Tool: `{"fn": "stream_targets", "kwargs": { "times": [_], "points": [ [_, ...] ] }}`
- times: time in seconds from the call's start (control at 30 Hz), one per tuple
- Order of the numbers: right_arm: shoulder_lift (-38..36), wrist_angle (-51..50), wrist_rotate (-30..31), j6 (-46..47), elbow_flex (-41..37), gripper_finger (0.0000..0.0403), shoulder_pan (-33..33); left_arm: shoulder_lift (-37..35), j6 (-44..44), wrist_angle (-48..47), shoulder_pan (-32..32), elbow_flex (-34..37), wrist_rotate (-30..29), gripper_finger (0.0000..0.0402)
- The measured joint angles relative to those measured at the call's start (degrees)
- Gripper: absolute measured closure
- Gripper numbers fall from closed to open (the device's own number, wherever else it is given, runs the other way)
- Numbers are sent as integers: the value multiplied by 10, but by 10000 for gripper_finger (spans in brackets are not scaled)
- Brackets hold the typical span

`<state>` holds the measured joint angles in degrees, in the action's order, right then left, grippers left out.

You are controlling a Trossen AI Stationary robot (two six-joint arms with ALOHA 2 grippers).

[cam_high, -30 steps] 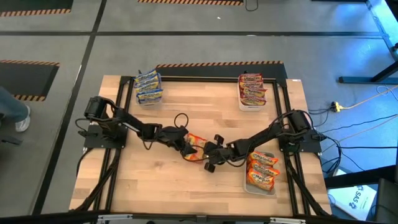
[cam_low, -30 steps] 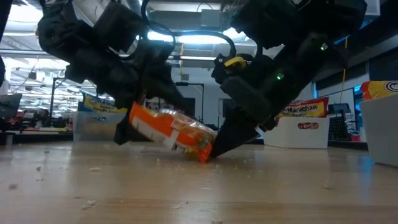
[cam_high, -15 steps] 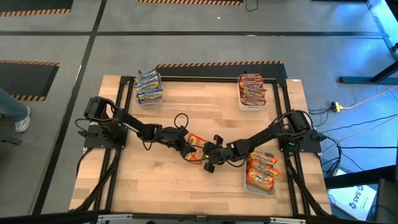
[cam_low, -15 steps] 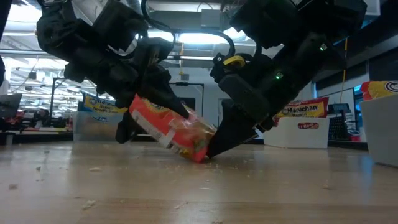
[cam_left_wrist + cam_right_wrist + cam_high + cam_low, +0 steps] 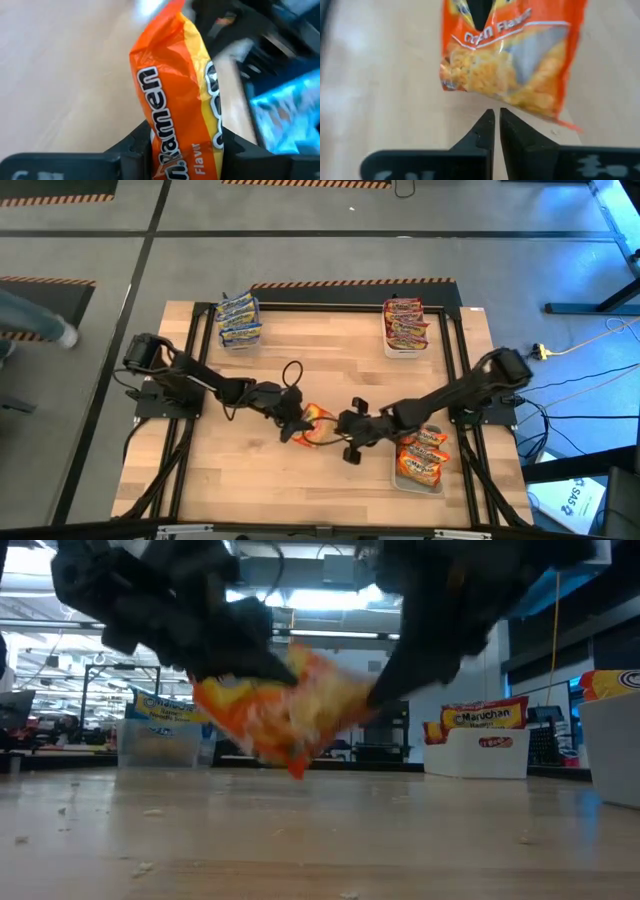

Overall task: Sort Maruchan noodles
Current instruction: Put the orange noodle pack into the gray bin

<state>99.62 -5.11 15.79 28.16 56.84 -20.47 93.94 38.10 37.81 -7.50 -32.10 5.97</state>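
**Orange packet held off the table by the left gripper**

High view: the left gripper (image 5: 293,423) sits at mid-table, clamped on an orange packet (image 5: 312,426). The right gripper (image 5: 347,426) is just beside the packet, on its right-hand side. Blue packets (image 5: 239,320) fill a tub at the far left corner; red packets (image 5: 405,323) fill a tub (image 5: 400,351) at the far right; more orange packets (image 5: 421,452) lie in a tray (image 5: 399,478) near the right arm's base.

Low view: the orange packet (image 5: 285,715) hangs clear of the table (image 5: 320,840), tilted, with dark arm parts on both sides.

Left wrist view: the jaws pinch the packet (image 5: 177,105) narrow at one end; the rest of it stands out beyond the fingers (image 5: 135,147).

Right wrist view: the right fingers (image 5: 480,132) are pressed together, holding nothing; the packet (image 5: 512,60) hangs just past their tips, apart from them.
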Motion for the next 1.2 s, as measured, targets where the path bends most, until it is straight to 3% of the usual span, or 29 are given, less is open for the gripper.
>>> {"fn": "stream_targets", "kwargs": {
  "times": [0.17, 0.3, 0.63, 0.73, 1.0, 1.2],
  "points": [
    [-62, 2, -1, -19, 1, 386, -20, -34, -102, -3, -21, 0, 8, 289],
    [-82, 44, 0, -19, 0, 386, -20, -47, -144, -33, -40, -3, -25, 290],
    [-83, 117, 32, -46, 0, 372, 1, -48, -219, -290, -93, -111, -109, 291],
    [-83, 117, 32, -47, 0, 325, 0, -48, -240, -349, -102, -147, -122, 289],
    [-46, 97, 12, -59, 0, 139, -1, -48, -267, -421, -105, -194, -126, 287],
    [9, 157, -41, -69, 0, 72, -1, -48, -267, -425, -104, -195, -131, 286]
  ]
}}
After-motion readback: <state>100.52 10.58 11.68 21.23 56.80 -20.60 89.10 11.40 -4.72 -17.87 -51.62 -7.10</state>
